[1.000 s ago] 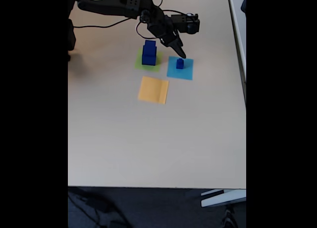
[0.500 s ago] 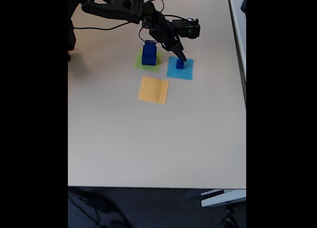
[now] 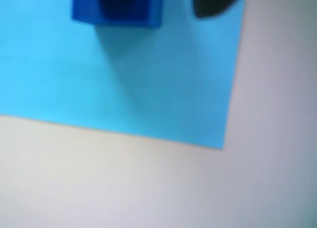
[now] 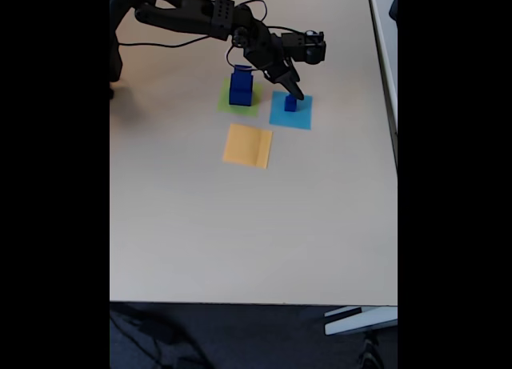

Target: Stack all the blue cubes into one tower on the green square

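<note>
While the gripper [image 4: 294, 94] hovers over a small blue cube [image 4: 290, 103], jaw opening unclear, stacked cubes [image 4: 240, 86] beside.

The arm [image 4: 204, 17] is all black, built of blocky segments, with thin black cables [image 4: 248, 1] looping above it and dark pointed fingers [image 4: 290, 87] at its tip.

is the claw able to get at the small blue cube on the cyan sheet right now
Probably yes. The claw hangs right at the small blue cube on the cyan sheet, which stands alone; the tower on the green square stays clear.
</note>
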